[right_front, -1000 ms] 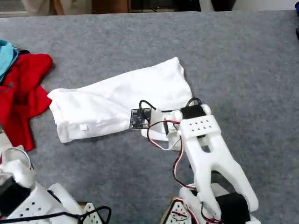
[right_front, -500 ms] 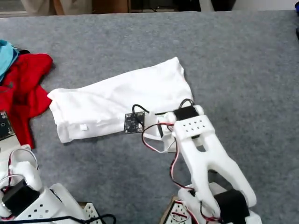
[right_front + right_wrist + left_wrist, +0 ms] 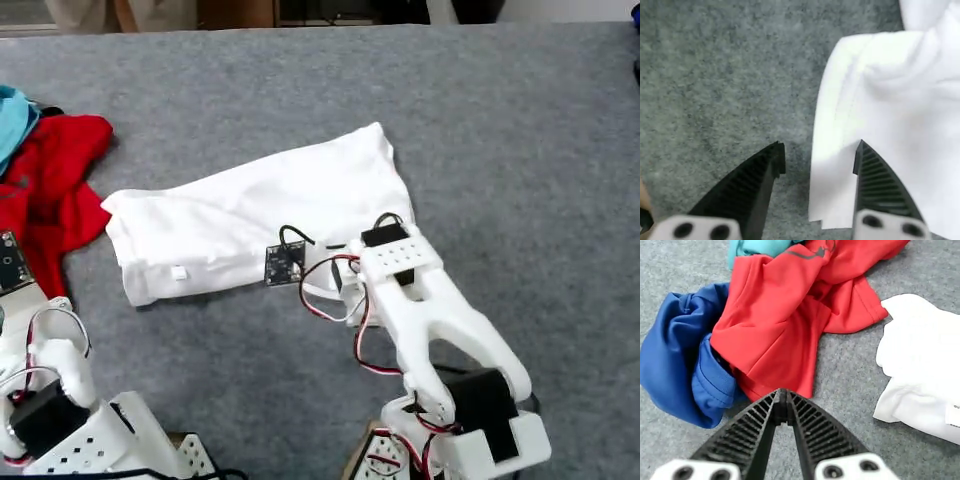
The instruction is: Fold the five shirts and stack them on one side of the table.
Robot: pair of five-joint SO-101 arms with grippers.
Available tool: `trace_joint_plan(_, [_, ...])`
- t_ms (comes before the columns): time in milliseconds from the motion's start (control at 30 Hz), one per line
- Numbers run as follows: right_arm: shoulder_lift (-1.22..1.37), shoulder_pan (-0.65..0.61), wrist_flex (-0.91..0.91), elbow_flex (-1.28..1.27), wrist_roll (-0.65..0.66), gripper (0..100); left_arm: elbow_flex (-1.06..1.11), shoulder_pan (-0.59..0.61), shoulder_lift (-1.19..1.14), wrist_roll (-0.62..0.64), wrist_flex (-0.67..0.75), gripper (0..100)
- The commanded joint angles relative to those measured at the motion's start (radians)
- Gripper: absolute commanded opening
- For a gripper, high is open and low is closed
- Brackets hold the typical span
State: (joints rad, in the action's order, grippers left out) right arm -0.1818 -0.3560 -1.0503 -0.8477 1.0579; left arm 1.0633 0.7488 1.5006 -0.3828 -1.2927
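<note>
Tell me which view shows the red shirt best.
Left wrist view: the red shirt lies crumpled, nearly whole, beyond the shut left tool, overlapping a blue shirt. The high view shows it cut off by the frame's left edge.

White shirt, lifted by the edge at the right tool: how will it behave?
Likely floppy: the white shirt lies in soft creases, so a lifted edge should sag. Probably light: thin layers show at the edge under the open right tool. Pushed, it would likely bunch on the fuzzy table.
</note>
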Motion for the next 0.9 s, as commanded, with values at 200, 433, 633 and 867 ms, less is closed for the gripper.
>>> trace_joint_plan(200, [0.022,0.038,0.077,0.048,0.005,23.1,-0.003,-0.009,0.004,0.006,0.018,2])
trace_joint_plan(433, [0.186,0.084,0.086,0.105,0.008,23.1,-0.005,-0.008,0.004,0.006,0.018,2])
trace_joint_plan(633, [0.263,0.082,0.063,0.17,0.008,21.8,-0.008,-0.006,0.004,0.005,0.015,2])
trace_joint_plan(867, [0.265,0.119,0.06,0.176,0.008,1.9,-0.012,-0.005,0.005,0.005,0.017,2])
